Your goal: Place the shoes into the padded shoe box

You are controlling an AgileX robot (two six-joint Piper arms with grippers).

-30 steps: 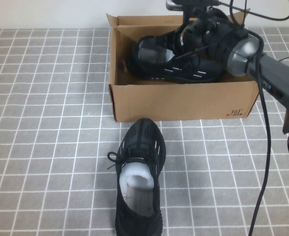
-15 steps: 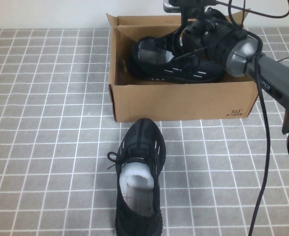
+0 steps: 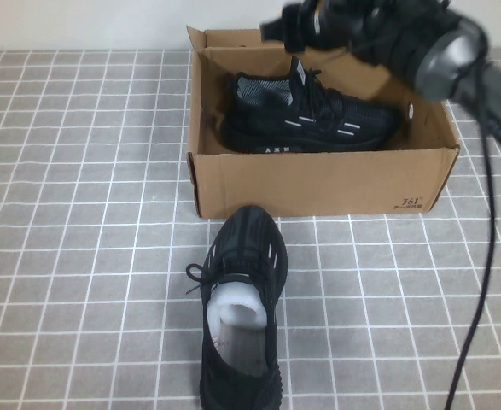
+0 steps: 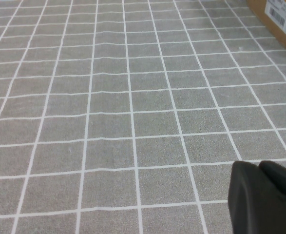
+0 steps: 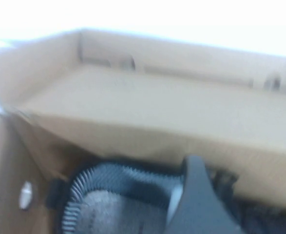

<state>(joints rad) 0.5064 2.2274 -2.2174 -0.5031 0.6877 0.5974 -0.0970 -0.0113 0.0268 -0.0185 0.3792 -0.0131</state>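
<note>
Left gripper [image 4: 262,195] low over tiles, fingers together | second shoe [image 3: 241,316] on floor before padded shoe box [image 3: 318,184] | first shoe [image 3: 310,120] now released inside box | right gripper [image 3: 305,26] has risen — grip unclear

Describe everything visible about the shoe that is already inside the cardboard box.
The black knit sneaker with thin white side stripes stands upright inside the brown corrugated cardboard box, sole down, toe toward the robot's right. Black laces, a grey-lined collar and small white lettering near the sole show. Nothing grips it: the right gripper hangs above the box's back edge, and the left gripper sits low over the grey tiled surface, away from it. Its mate, the black knit sneaker with white paper stuffing, stands outside.
</note>
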